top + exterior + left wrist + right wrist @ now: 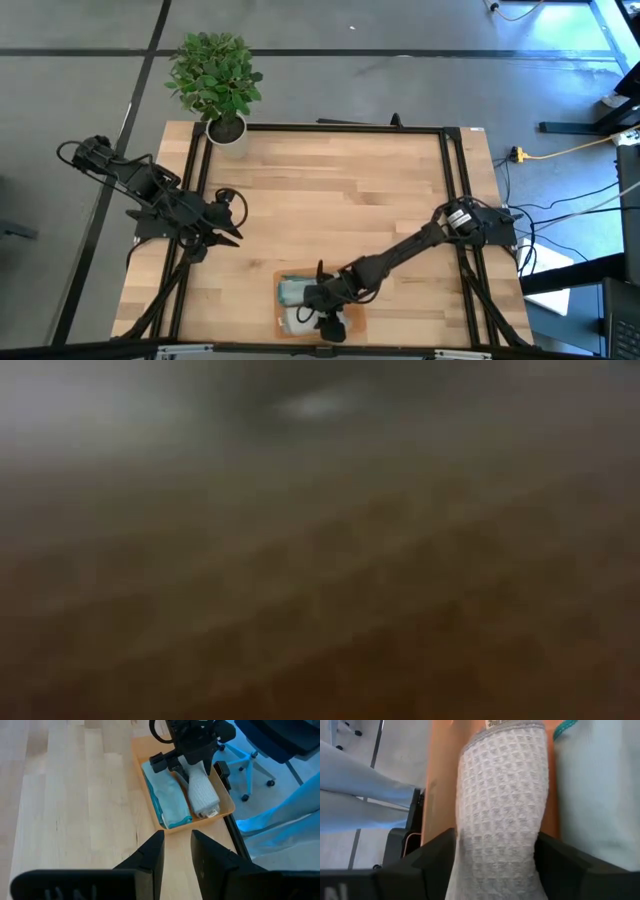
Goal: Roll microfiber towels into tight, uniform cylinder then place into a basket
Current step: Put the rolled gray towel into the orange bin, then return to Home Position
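The orange-tan basket [356,322] sits at the table's near edge. Two rolled microfiber towels lie in it side by side: a pale teal one [170,800] and a grey waffle one [202,795]. My right gripper [496,865] reaches down into the basket, open, one finger on each side of the grey roll [502,805]. The grey roll lies along the basket's floor beside the teal roll [595,795]. My left gripper [177,852] hangs open above the table's left side, holding nothing. My right gripper straddles the grey roll's long sides [470,845] near one end, coming slanting down from the table's far right. The roll fills the gap between the fingers; I cannot tell whether they touch it. The roll lies on the basket's floor, not lifted.
A white pot with a green plant [226,130] stands at the far left corner. Bare wooden tabletop [340,200] spreads between the arms. The low view shows only a brown blur.
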You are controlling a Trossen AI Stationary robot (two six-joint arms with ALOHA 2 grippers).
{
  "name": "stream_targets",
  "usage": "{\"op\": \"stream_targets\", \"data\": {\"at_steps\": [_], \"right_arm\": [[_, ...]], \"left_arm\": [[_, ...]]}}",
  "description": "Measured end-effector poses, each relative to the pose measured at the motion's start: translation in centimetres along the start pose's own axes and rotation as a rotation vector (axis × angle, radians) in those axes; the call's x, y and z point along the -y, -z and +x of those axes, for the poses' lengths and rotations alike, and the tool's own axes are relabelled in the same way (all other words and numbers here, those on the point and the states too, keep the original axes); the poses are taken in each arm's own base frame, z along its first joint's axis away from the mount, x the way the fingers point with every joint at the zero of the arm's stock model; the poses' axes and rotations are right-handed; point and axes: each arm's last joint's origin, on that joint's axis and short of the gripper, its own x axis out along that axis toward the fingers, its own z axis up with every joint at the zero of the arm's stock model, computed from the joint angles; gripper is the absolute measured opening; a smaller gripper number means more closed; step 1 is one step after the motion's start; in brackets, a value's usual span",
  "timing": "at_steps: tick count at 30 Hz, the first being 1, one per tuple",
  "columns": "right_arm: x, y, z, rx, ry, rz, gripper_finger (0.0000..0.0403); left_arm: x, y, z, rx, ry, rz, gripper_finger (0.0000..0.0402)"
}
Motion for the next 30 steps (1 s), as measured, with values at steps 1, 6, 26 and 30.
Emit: {"op": "stream_targets", "data": {"at_steps": [1, 6, 26, 30], "right_arm": [[0.1, -0.1, 0.0, 0.001, 0.002, 0.004, 0.0249], [1.2, -0.6, -0.3, -0.008, -0.001, 0.129, 0.0247], [2.9, -8.8, -9.5, -0.04, 0.308, 0.02, 0.0013], [3.8, -10.9, -13.9, -0.033, 0.467, 0.011, 0.0006]], "left_arm": [[0.0, 0.0, 0.0, 0.0, 0.0, 0.0, 0.0085], [0.0, -0.1, 0.0, 0.013, 0.004, -0.008, 0.0086], [0.1, -1.7, -0.1, 0.198, -0.081, -0.016, 0.0076], [-0.5, -1.7, -0.7, 0.235, -0.171, 0.095, 0.0048]]}}
